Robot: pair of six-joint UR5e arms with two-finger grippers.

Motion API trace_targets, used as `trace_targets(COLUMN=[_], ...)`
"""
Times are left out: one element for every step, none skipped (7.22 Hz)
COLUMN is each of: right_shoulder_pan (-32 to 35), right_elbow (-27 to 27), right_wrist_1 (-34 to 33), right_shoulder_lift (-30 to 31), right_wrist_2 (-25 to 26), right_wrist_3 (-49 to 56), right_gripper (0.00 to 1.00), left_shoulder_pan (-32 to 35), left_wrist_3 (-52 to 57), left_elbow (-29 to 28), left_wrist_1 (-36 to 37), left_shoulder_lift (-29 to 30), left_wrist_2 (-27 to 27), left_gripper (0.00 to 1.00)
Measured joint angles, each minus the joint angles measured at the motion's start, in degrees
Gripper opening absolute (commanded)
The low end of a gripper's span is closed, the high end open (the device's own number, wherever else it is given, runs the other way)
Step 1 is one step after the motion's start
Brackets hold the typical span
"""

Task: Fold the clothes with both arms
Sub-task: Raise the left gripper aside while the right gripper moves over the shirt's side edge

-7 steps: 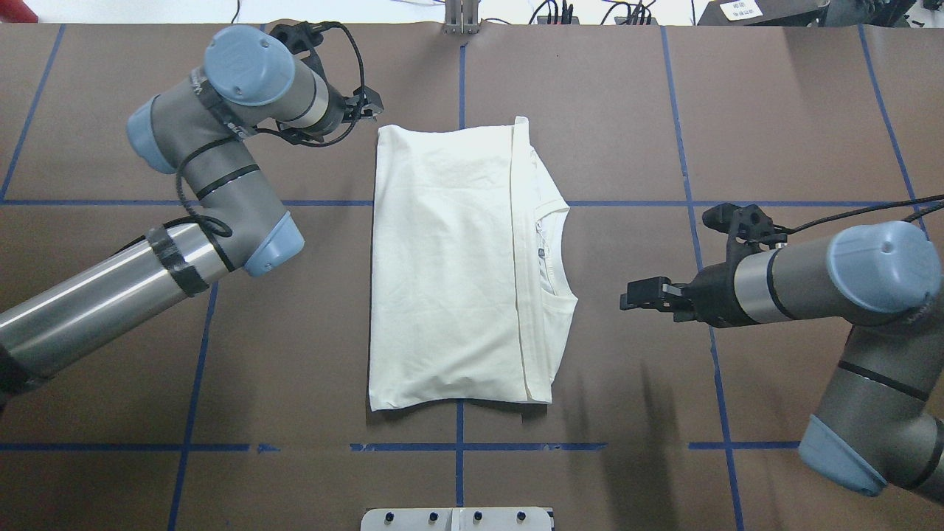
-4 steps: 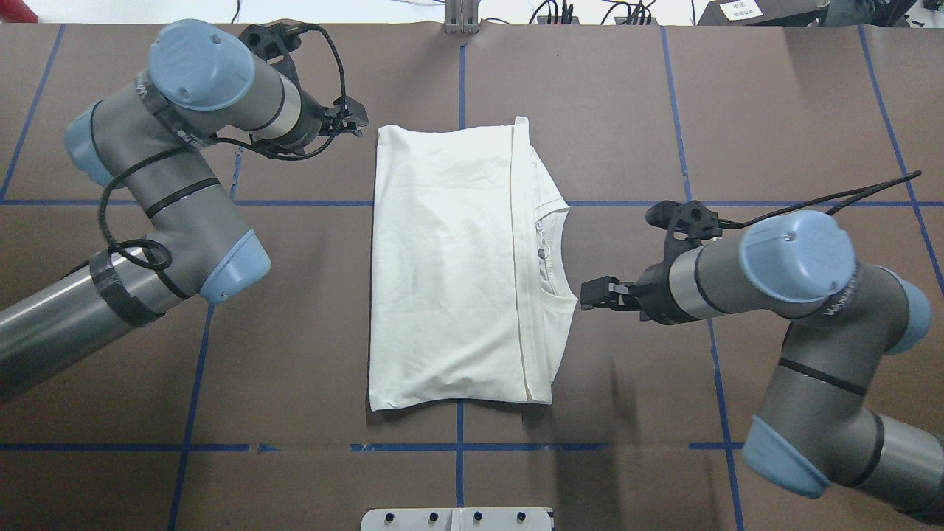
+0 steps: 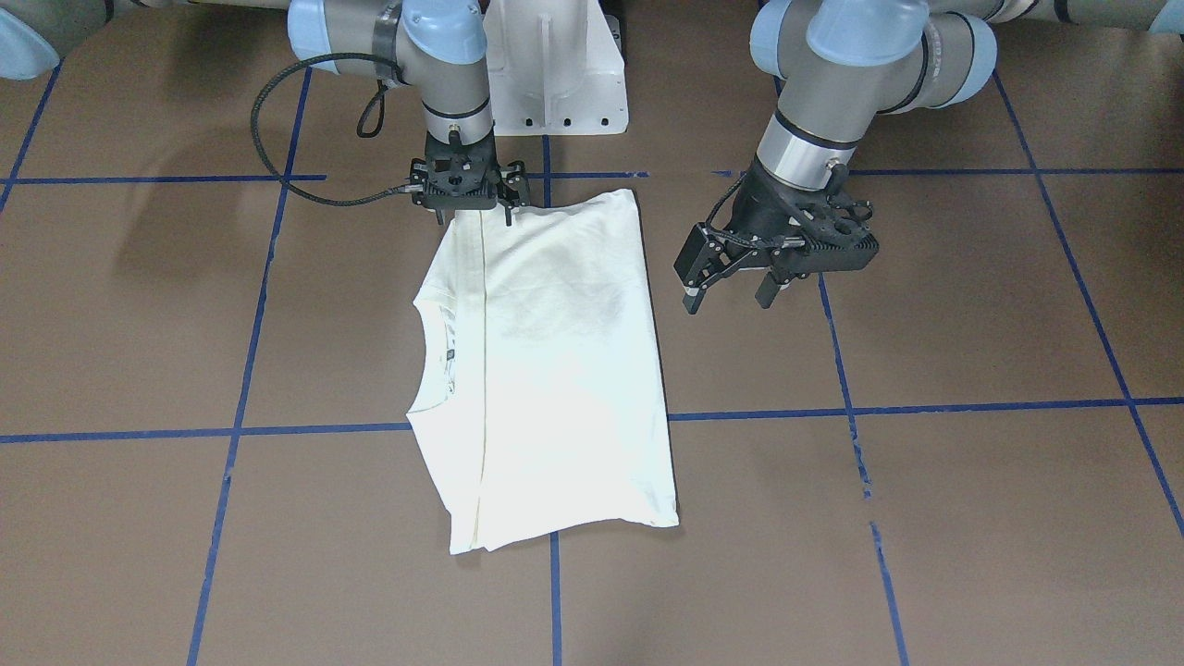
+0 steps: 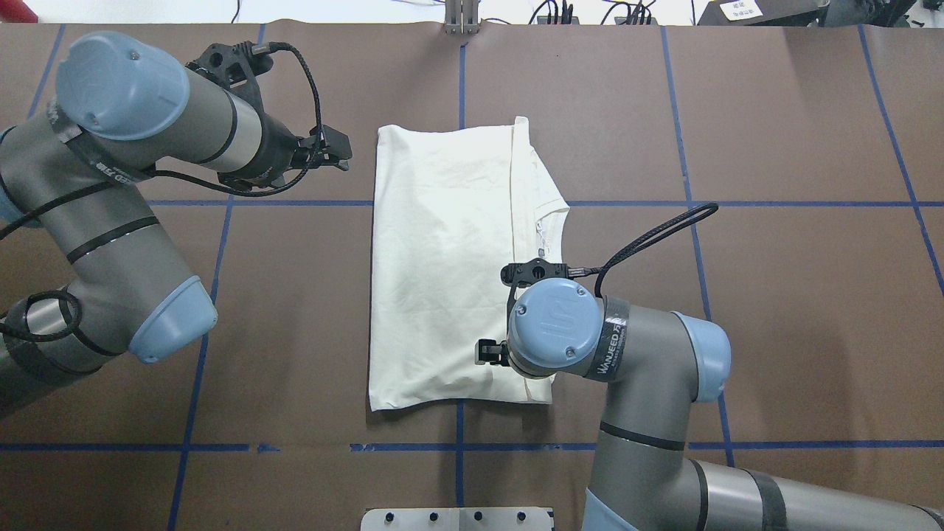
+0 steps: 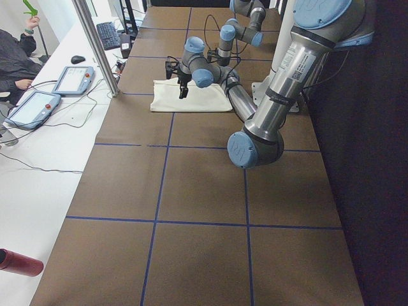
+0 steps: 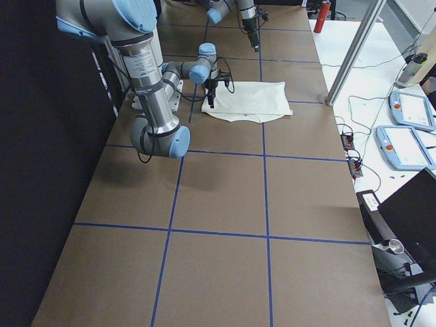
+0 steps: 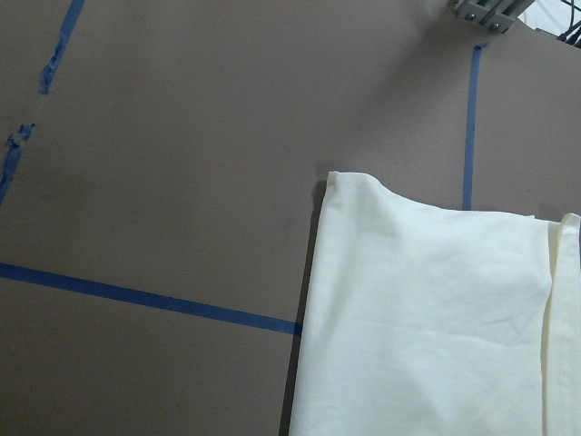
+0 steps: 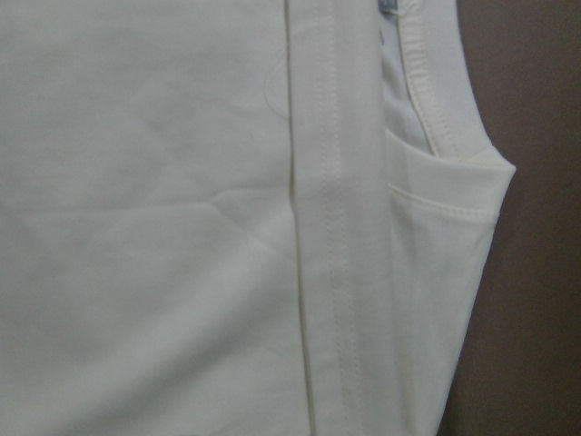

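The cream-white shirt (image 4: 442, 258) lies folded into a rectangle on the brown table, plain back up and collar toward the overhead view's right. Its print is hidden. It also shows in the front view (image 3: 546, 370). My left gripper (image 3: 729, 294) is open and empty. It hangs above bare table beside the shirt's left edge, near its far corner, and also shows in the overhead view (image 4: 335, 156). My right gripper (image 3: 472, 217) points straight down over the shirt's corner nearest my base and looks open. In the overhead view its wrist hides it. The right wrist view shows the hem and collar (image 8: 436, 136) close up.
The white pedestal base (image 3: 555, 74) stands just behind the shirt. Blue tape lines (image 4: 457, 447) grid the table. A metal post (image 4: 461, 18) stands at the far edge. Tablets (image 5: 70, 80) lie on a side table. A red cylinder (image 5: 19, 262) lies there too.
My right arm has swung in from the right, and its wrist now stands over the shirt's near right corner. My left gripper has drawn back left, away from the shirt's far corner.
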State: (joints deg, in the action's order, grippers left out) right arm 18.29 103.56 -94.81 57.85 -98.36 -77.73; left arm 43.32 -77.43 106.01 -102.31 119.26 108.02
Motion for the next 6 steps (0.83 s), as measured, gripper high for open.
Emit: trace_targets(right_shoulder_pan=[-0.42,-0.60,-0.81,-1.03,-1.16,-1.18], right_elbow=[-0.95,-1.38,-1.89,-2.39,-2.61,-2.63], right_wrist_1=[-0.98,-2.29,-3.10,-3.81,-4.78,-5.48], right_shoulder_lift=[-0.31,-0.46,-0.45,-0.48,-0.58,-0.64], right_wrist_2=[-0.13,-0.30,-0.43,-0.51,-0.61,-0.73], right_wrist_3=[0.14,0.35,0.48,0.56,0.72,0.93], right_gripper=[1.00,1.00,1.00,1.00,1.00,1.00], left_shoulder_pan=[-0.04,-0.06,-0.07,-0.07,-0.07,-0.08], left_wrist_3=[-0.02,-0.12,-0.28,-0.38,-0.42,-0.45], left_elbow=[0.19,0.33,0.44,0.48,0.50,0.51], left_wrist_1=[0.01,-0.01,-0.03,-0.03,-0.05,-0.07], left_shoulder_lift=[-0.22,-0.29,-0.35,-0.47,-0.60,-0.65], left_wrist_2=[0.10,0.41,0.85,1.09,1.17,1.21], left_gripper=[1.00,1.00,1.00,1.00,1.00,1.00])
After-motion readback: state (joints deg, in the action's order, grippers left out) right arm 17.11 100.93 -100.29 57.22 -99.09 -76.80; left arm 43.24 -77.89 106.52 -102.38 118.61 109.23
